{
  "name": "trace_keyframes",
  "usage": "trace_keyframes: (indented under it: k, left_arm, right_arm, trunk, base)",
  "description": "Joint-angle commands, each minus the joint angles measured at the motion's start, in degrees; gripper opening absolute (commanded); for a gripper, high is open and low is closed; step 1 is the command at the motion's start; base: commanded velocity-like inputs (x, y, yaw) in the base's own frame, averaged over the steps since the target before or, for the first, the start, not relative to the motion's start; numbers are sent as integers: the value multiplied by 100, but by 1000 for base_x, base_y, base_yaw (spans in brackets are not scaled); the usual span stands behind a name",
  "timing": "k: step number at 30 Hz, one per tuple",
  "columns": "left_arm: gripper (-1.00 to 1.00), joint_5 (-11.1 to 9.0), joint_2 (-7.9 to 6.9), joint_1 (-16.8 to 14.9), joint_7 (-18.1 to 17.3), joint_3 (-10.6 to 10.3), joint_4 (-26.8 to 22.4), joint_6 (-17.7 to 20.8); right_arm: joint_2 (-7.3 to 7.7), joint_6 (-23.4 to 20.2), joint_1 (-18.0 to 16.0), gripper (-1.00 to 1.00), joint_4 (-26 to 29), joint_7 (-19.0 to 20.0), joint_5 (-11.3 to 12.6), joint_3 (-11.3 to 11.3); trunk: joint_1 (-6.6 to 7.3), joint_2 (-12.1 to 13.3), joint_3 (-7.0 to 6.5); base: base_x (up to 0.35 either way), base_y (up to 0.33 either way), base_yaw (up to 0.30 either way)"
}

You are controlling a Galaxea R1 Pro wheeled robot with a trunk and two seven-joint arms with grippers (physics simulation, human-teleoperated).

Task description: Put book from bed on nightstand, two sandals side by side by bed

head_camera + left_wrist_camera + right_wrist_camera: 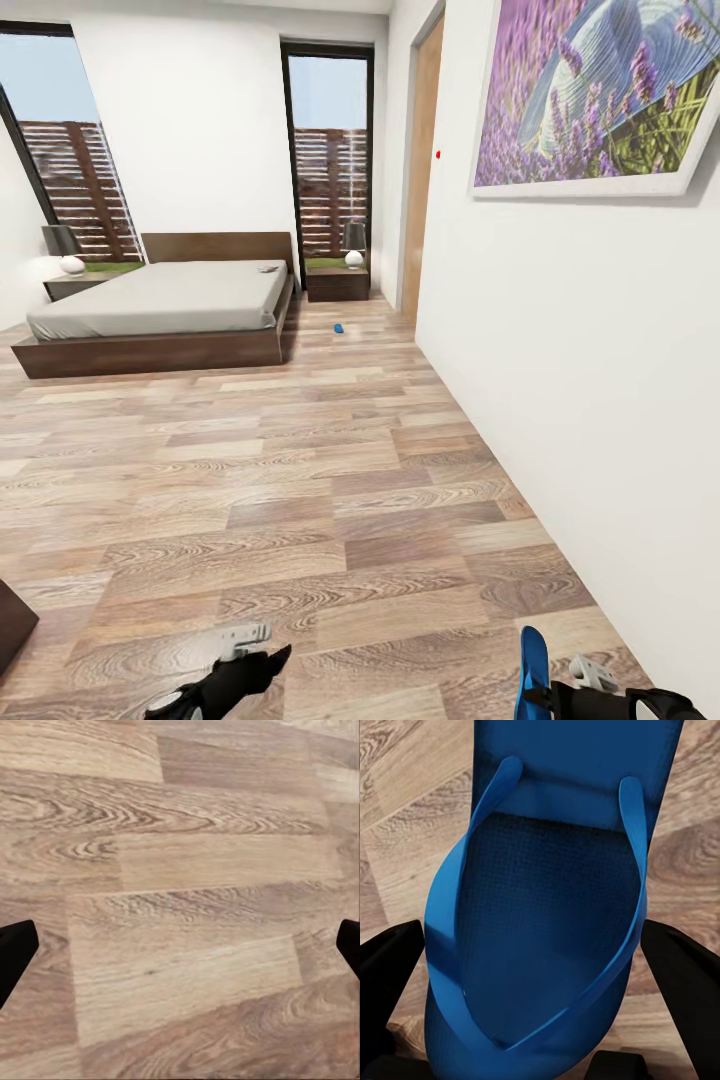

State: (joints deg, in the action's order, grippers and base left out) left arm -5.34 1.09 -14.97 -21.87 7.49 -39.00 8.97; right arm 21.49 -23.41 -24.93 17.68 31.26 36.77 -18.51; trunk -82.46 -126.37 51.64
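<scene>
The bed (160,300) stands far ahead at the left, with the book (268,268) as a small dark shape on its mattress near the headboard. A nightstand (337,283) sits to the bed's right and another nightstand (75,287) to its left. One blue sandal (339,327) lies on the floor near the bed's right side. My right gripper (562,690) is shut on the other blue sandal (547,930), held low over the floor. Wide open and holding nothing, my left gripper (258,648) hangs above bare planks.
A white wall (580,400) with a lavender painting (590,90) runs close along my right, with a wooden door (423,170) further on. A lamp tops each nightstand. A dark furniture corner (12,620) juts in at the lower left. Wood-plank floor stretches toward the bed.
</scene>
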Motion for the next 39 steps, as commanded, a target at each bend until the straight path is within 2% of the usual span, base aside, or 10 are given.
trace_keyframes:
  k: [1, 3, 8, 16, 33, 39]
  left_arm:
    - [100, -50, -124, -4, -665, -42, 0, 64]
    - [100, -48, -313, -5, -1093, -89, 4, 59]
    - [100, -53, -451, -6, -1364, -128, 11, -34]
    - [100, -72, -469, 7, -1366, -131, 30, -349]
    - [100, -84, -461, 11, -1329, -114, 41, -374]
    - [100, -88, -453, 11, -1329, -116, 41, -378]
  right_arm:
    - [5, -32, -3, -100, 6, 3, 41, -21]
    - [6, -32, -4, -100, 9, 5, 44, -22]
    - [6, -32, -3, -100, 14, 11, 48, -21]
    - [5, -32, -3, -100, 14, 12, 43, -21]
    - [5, -32, -3, -100, 23, 12, 48, -22]
    - [5, -32, -3, -100, 25, 12, 49, -21]
  trunk:
    - [1, -2, 6]
    - [1, -2, 6]
    - [1, -2, 6]
    - [1, -2, 6]
    - [1, -2, 6]
    - [1, -2, 6]
  base:
    - [0, 0, 0]
    - [0, 0, 0]
    - [0, 0, 0]
    - [25, 0, 0]
    - [299, 0, 0]
    - [84, 0, 60]
